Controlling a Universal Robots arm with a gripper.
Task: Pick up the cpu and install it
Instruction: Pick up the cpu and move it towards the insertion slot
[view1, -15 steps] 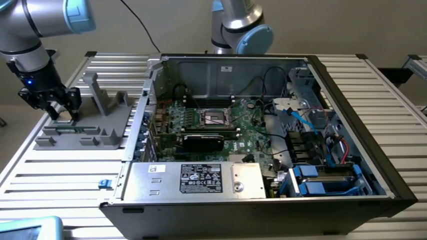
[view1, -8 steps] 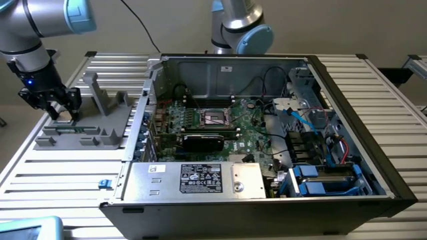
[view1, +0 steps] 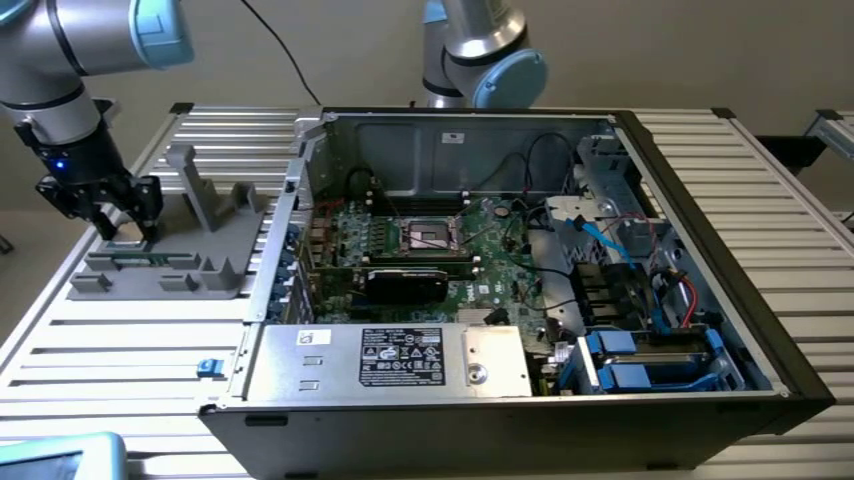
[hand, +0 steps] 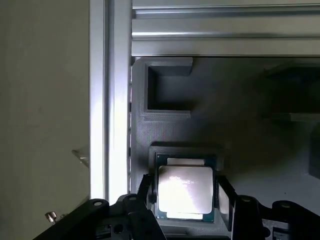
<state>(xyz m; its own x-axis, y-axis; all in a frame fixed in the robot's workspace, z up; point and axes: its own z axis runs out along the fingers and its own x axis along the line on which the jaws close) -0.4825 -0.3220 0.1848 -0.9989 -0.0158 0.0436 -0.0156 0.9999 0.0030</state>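
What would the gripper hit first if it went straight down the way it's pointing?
Most likely the cpu, lying in a pocket of the grey fixture block directly beneath the gripper. How much gap remains is unclear.

The cpu (hand: 185, 192) lay in the fixture block (view1: 167, 268) on the desk (view1: 120, 345), at the exterior view's left of the computer case (view1: 534, 432).

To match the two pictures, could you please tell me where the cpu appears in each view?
Exterior view: the cpu sits at the exterior view's left, under the hand.
Wrist view: the cpu lies in a recess, near the camera.
Shared landmark: the grey fixture block beneath it.
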